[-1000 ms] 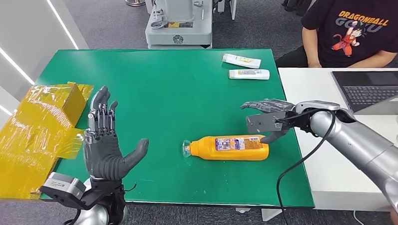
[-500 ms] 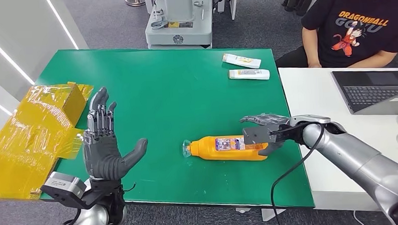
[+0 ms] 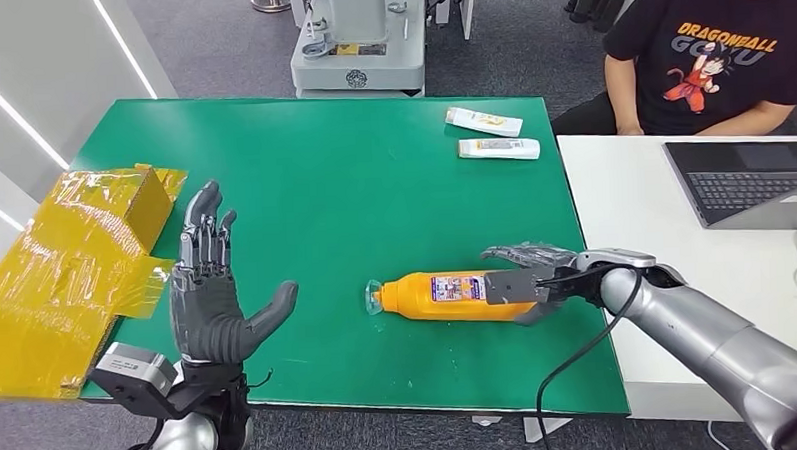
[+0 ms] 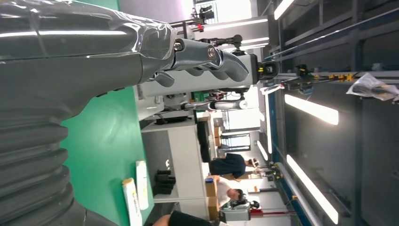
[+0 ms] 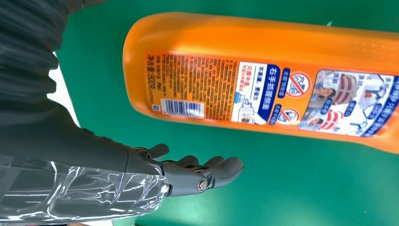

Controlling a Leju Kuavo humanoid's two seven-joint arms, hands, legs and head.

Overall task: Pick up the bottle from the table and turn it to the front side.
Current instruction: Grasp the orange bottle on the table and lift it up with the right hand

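Note:
An orange bottle (image 3: 457,296) lies on its side on the green table (image 3: 373,186), cap to the left, and its barcode label (image 5: 221,89) faces up. My right hand (image 3: 524,278) sits at the bottle's base end, with fingers reaching over the far side and the thumb on the near side. In the right wrist view, green table shows between the fingers (image 5: 207,172) and the bottle (image 5: 263,47), so the hand is open and holds nothing. My left hand (image 3: 212,292) stands raised and open near the table's front left, far from the bottle.
A yellow film-wrapped box (image 3: 66,267) overhangs the table's left edge. Two white tubes (image 3: 483,121) (image 3: 499,148) lie at the far right. A person (image 3: 719,54) sits at a white desk with a laptop (image 3: 748,178) to the right. A grey machine base (image 3: 358,46) stands behind the table.
My right hand has moved down and toward the table's front edge, closing in around the bottle's base end. The bottle and my left hand have stayed in place.

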